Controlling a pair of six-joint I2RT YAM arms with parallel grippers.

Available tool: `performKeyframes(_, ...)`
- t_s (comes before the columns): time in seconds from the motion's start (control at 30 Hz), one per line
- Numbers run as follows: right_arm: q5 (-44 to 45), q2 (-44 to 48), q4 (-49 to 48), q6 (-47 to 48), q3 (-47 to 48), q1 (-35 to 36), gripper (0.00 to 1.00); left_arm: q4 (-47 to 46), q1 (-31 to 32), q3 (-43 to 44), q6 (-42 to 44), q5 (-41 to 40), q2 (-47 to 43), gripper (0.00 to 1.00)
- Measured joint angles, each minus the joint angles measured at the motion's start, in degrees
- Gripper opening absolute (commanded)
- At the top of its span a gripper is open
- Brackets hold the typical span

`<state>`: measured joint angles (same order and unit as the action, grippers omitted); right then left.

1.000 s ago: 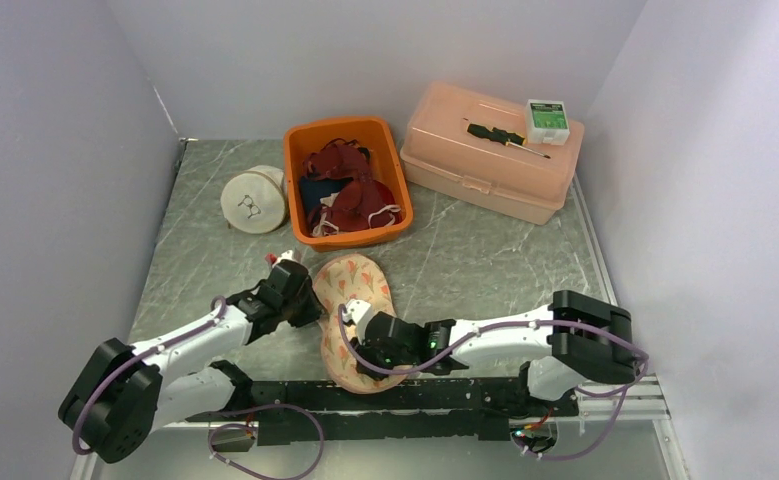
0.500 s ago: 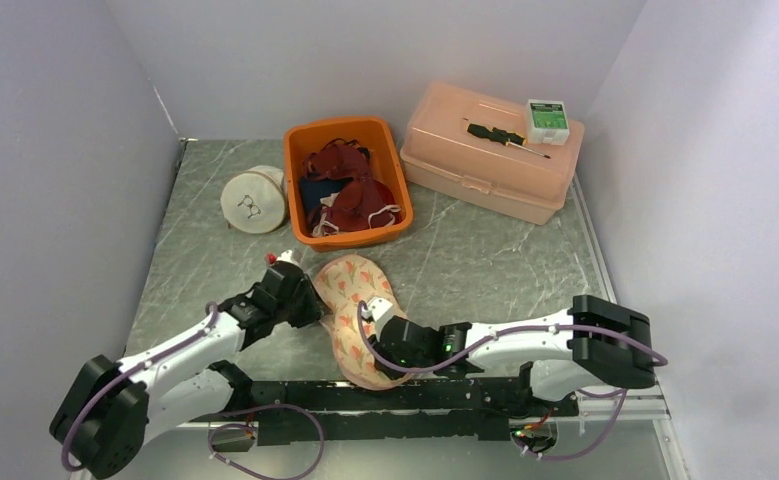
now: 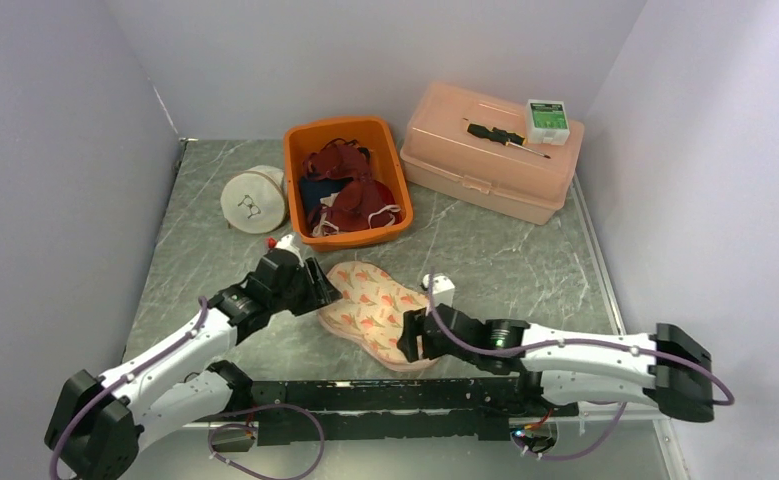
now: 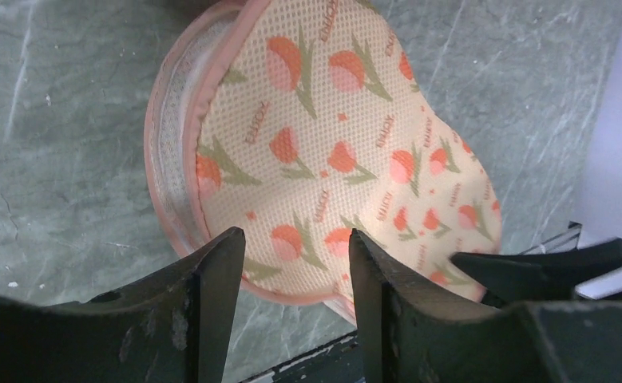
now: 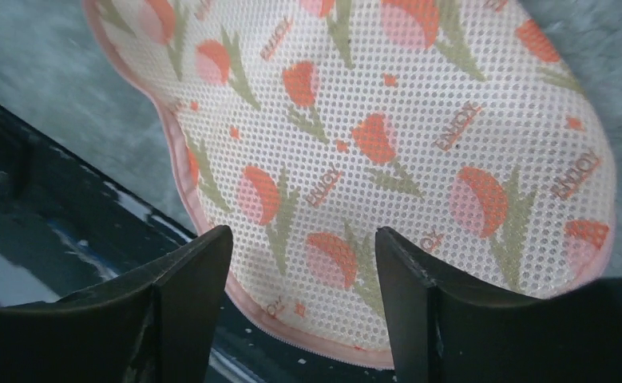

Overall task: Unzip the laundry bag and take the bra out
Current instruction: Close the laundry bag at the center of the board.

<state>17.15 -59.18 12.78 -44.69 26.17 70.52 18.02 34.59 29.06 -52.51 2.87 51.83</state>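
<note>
The laundry bag is laid flat on the table, toward 6 o'clock. It is flanked by the left gripper at its 9 o'clock end and the right gripper at 4 o'clock. Both sets of jaws are parted, and nothing is gripped. Unzipping is judged not yet begun. The zip pull, unseen here, must be found and pinched.

laundry bag flat on table | left pincer at left end | right pincer at right end
</note>
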Motion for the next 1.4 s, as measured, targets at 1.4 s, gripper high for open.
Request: performKeyframes(1.4, 10.2, 28.9, 14.3, -15.3, -3.8, -3.0, 0.78, 1.0, -1.8, 8.4, 1.5, -4.5, 20.3, 0.54)
